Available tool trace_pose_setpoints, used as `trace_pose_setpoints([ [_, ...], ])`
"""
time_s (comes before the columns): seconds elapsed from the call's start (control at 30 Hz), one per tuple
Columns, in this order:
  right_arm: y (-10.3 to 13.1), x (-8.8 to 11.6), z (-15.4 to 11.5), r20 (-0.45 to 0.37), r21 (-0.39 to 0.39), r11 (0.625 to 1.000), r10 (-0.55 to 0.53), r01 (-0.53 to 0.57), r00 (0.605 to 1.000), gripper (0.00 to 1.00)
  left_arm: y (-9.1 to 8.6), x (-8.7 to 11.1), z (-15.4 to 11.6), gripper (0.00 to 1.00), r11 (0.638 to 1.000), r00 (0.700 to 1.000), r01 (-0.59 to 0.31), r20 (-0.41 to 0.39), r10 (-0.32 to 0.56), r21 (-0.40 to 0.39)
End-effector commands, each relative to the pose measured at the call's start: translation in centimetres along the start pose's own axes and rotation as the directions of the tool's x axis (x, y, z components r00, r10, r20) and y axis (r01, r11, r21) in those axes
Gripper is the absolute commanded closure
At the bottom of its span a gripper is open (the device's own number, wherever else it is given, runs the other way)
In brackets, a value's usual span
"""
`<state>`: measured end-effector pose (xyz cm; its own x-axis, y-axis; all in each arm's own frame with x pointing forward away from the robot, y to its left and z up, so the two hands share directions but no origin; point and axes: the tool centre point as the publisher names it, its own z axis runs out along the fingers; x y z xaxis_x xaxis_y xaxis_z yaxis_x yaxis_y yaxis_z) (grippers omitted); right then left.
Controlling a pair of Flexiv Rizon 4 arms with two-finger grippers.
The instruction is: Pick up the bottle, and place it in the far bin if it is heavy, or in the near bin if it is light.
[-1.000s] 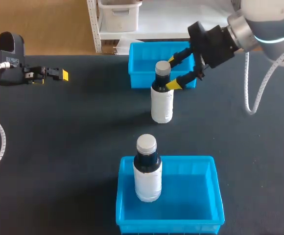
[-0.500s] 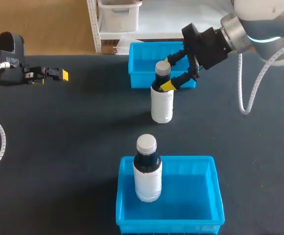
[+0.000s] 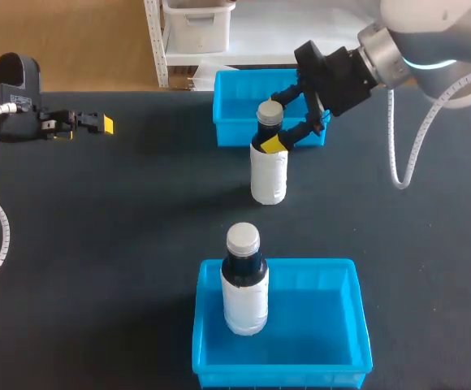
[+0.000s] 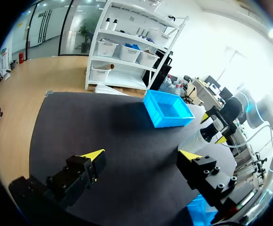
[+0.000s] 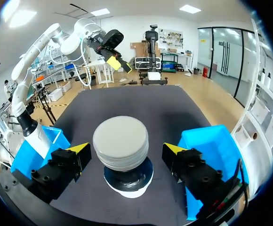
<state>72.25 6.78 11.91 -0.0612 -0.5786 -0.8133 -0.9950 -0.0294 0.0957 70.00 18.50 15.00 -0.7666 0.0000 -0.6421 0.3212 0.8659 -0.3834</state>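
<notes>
The right wrist view shows what the head view cannot: a gap on each side of the cap (image 5: 121,143) between the right gripper (image 5: 126,149)'s spread jaws, so nothing is pinched. In the head view the bottle (image 3: 268,172) stands upright on the table (image 3: 122,244), just near of the far bin (image 3: 229,110), with that gripper straddling its neck. There 1 yellow tip overlaps the bottle, and contact is hard to judge. A 2nd bottle (image 3: 244,284) stands in the near bin (image 3: 345,325). The left gripper (image 3: 97,123) hangs far left, well apart. Its wrist view shows jaws wide apart on nothing, and the near bin cut to 1 corner.
</notes>
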Motion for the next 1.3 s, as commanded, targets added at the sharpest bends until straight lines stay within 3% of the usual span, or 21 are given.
trace_pose_setpoints([
  [0.03, -0.1, 0.0, 0.0, 0.003, -0.002, 1.000, -0.001, 0.001, 1.000, 0.23, 0.0, 0.0, 0.0, 0.00, 1.000, 1.000, 0.000, 0.000, 0.000, 0.000],
  [0.17, -0.1, 0.0, 0.0, 0.001, -0.003, 1.000, -0.001, 0.001, 1.000, 0.49, 0.0, 0.0, 0.0, 0.00, 1.000, 1.000, 0.000, 0.000, 0.000, 0.000],
  [0.47, 0.0, 0.3, 0.1, -0.002, -0.008, 1.000, 0.001, -0.001, 1.000, 0.53, 0.0, 0.0, 0.0, 0.00, 1.000, 1.000, 0.000, 0.000, 0.000, 0.000],
  [0.53, 0.0, 0.3, 0.1, -0.002, -0.009, 1.000, 0.000, 0.000, 1.000, 0.58, 0.0, 0.0, 0.0, 0.00, 1.000, 1.000, 0.000, 0.000, 0.000, 0.000],
  [0.6, 0.0, 0.2, 0.1, 0.000, -0.009, 1.000, -0.002, 0.002, 1.000, 0.68, 0.0, 0.0, 0.0, 0.00, 1.000, 1.000, 0.000, 0.000, 0.000, 0.000],
  [0.67, 0.2, 0.1, 0.0, 0.001, -0.008, 1.000, -0.004, 0.004, 1.000, 0.96, 0.0, 0.0, 0.0, 0.00, 1.000, 1.000, 0.000, 0.000, 0.000, 0.000],
  [0.7, 0.3, 0.0, -0.1, 0.001, -0.007, 1.000, -0.006, 0.006, 1.000, 1.00, 0.0, 0.0, 0.0, 0.00, 1.000, 1.000, 0.000, 0.000, 0.000, 0.000],
  [1.0, 2.3, -2.0, -3.1, -0.006, 0.034, 0.999, -0.031, 0.031, 1.000, 1.00, 0.0, 0.0, 0.0, 0.00, 1.000, 1.000, 0.000, 0.000, 0.000, 0.000],
  [1.3, 7.4, -4.4, -7.0, -0.001, 0.098, 0.995, -0.027, 0.027, 1.000, 1.00, 0.0, 0.0, 0.0, 0.00, 1.000, 1.000, 0.000, 0.000, 0.000, 0.000],
])
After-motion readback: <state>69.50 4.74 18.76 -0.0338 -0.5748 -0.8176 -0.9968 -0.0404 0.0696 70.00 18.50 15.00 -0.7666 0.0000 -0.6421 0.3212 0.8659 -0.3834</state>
